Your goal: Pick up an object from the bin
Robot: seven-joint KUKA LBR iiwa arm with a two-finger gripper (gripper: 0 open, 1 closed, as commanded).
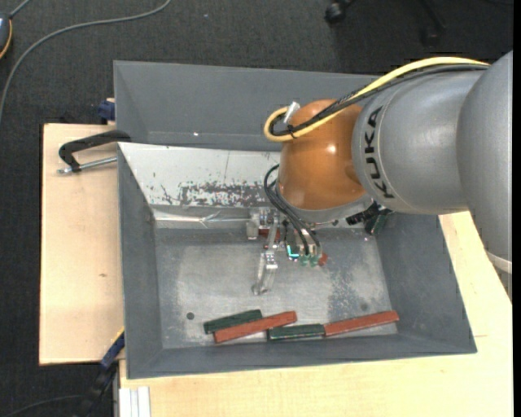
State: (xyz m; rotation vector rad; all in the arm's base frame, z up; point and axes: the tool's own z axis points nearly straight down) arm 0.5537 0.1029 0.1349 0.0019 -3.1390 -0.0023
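The gripper (273, 265) hangs mid-bin, can't tell if it's open or clamped. Red bar (362, 323) and green bar (297, 331) by the near wall look stiff, light; I'd pinch across the width.

Floor (203, 32): dark, charcoal-coloured carpet with a fine, speckled texture, visible along the far side and down the left. A thin pale cable (32, 50) lies loose on it at the far left, curving from the far edge towards the left edge. At the far right, a black castor (334, 11) and the dark legs of a wheeled base (427, 23) stand on the carpet. Lighting on the floor is even and diffuse.
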